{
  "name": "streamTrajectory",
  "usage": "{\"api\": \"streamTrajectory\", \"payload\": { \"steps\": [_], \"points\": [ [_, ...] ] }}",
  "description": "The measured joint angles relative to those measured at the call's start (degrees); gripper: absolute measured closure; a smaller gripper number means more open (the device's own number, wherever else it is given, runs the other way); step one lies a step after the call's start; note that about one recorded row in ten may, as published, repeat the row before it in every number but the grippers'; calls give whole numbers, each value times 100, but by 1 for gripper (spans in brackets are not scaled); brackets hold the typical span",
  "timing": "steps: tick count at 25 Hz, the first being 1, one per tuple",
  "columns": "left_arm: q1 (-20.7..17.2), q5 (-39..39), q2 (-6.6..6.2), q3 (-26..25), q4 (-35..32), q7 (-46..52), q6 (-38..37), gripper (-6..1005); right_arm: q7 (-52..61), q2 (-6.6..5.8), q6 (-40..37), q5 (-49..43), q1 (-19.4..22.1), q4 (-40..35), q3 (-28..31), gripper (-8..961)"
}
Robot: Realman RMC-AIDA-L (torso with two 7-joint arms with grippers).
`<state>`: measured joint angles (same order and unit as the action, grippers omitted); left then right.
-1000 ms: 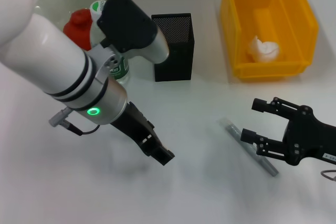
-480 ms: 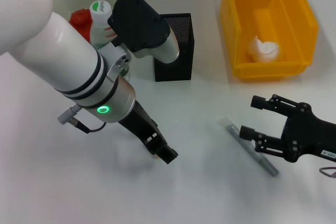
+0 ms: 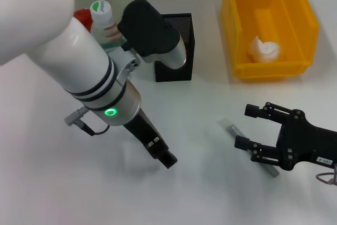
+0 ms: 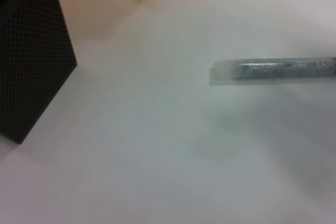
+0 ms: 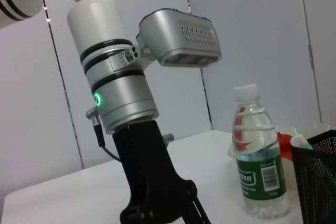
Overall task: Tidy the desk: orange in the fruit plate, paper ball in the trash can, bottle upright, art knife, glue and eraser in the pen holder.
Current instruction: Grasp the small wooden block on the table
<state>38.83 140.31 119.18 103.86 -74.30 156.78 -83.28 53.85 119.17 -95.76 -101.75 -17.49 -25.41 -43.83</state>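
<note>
Low over the white desk (image 3: 63, 183), black right gripper (image 3: 251, 128) with fingers spread above the grey metallic stick (image 3: 247, 146), black left gripper (image 3: 167, 158) near centre, finger state unclear, clear green-labelled bottle (image 3: 105, 22) upright beside black mesh pen holder (image 3: 179, 46), white paper ball (image 3: 265, 48) inside yellow rectangular trash can (image 3: 274, 69).

- Setting: an indoor robot test station or lab, arranged as a mock desk.
- Work surface: a plain white table (image 3: 210, 193), bare of ordinary office clutter.
- Backdrop: pale wall panels (image 5: 252, 35) with thin dark vertical seams, seen in the right wrist view.
- Props: a yellow trash can (image 3: 305, 30), a black mesh pen holder (image 3: 176, 51) and a water bottle (image 5: 261, 156), laid out as test items.
</note>
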Motion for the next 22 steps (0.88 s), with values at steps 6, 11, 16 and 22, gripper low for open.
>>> {"api": "streamTrajectory", "payload": {
  "steps": [6, 11, 16, 22],
  "points": [
    [91, 208, -1, 175, -52, 363, 15, 234, -2, 9, 38, -3, 0, 10, -15, 190],
    [196, 279, 0, 430, -52, 603, -46, 237, -1, 13, 54, -4, -7, 41, -20, 190],
    [239, 315, 0, 627, -58, 728, -38, 241, -2, 13, 54, -4, -8, 128, -9, 190],
    [220, 313, -1, 661, -59, 779, 54, 245, -5, 10, 54, -3, -9, 149, -2, 190]
  ]
}}
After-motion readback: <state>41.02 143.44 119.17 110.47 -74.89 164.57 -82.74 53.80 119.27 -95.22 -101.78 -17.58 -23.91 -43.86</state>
